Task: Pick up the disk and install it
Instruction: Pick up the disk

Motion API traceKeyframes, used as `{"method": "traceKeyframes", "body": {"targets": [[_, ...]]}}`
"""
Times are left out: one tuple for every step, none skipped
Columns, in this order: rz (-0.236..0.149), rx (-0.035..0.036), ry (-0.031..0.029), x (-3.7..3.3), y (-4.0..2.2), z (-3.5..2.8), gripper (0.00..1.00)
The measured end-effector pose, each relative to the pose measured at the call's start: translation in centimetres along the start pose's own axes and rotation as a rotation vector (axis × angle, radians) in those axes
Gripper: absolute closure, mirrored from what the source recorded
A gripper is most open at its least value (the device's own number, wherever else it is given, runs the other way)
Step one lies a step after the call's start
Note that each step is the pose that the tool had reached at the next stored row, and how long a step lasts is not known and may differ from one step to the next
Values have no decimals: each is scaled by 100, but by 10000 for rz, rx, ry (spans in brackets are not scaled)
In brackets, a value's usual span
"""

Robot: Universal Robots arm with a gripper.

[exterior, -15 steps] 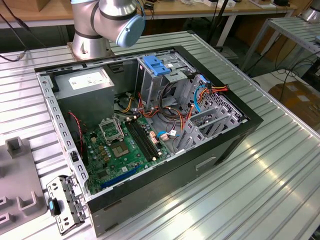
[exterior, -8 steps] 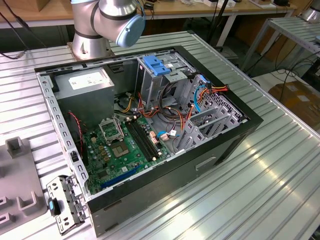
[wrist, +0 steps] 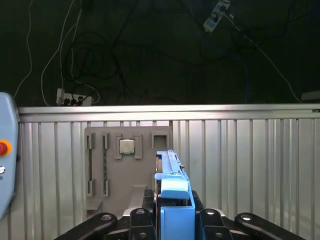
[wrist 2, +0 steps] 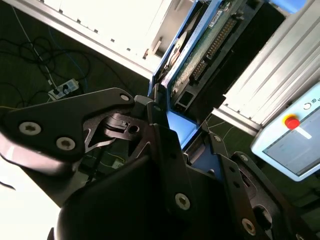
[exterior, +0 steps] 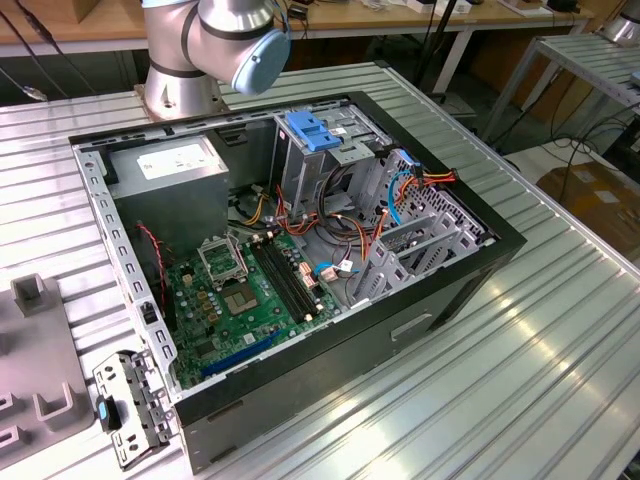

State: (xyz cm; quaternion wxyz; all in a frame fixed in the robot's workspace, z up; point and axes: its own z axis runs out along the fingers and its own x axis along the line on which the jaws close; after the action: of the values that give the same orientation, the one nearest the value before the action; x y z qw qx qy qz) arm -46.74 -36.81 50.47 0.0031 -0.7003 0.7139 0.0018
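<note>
A ribbed aluminium tabletop [exterior: 560, 380] carries an open black computer case [exterior: 300, 405] lying on its side. Inside it are a green motherboard [exterior: 250, 300], coloured wiring, and a grey metal drive cage [exterior: 300, 165] topped by a blue plastic bracket [exterior: 315, 130]. On the exterior view's left, a grey moulded tray [exterior: 30, 385] and a small loose metal bracket [exterior: 130, 410] rest on the tabletop. Wooden benches and trailing cables stand behind.

The robot arm [exterior: 220, 40] rises from its base beyond the case; the picture's upper edge cuts it off.

In the first wrist view the black pincer [wrist: 174, 200] is clamped on the disk [wrist: 172, 170], held clear of the tabletop. The disk is seen edge-on, a thin silver strip in its blue carrier. Past it lie the grey tray with a small square chip [wrist: 126, 146], the tabletop's far rim, then a dark floor with tangled cables and a power strip [wrist: 75, 98].

In the second wrist view the pincer's linkage covers much of the disk [wrist 2: 200, 50]. Its green circuit-board underside and blue edge show. A pale control pendant [wrist 2: 295, 140] with a red button sits at the edge, partly cut off.
</note>
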Motion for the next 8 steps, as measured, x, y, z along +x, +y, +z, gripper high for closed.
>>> {"method": "traceKeyframes", "body": {"targets": [[0, 1, -1, 0, -8, 1, 63], [0, -1, 0, 0, -16, 0, 63], [0, 0, 0, 0, -25, 0, 63], [0, -1, 0, -1, -40, 0, 63], [-1, 0, 0, -1, -54, 0, 63], [0, 1, 0, -1, -61, 0, 63], [1, 0, 0, -2, -64, 0, 63], [0, 1, 0, -1, -71, 1, 63]]}}
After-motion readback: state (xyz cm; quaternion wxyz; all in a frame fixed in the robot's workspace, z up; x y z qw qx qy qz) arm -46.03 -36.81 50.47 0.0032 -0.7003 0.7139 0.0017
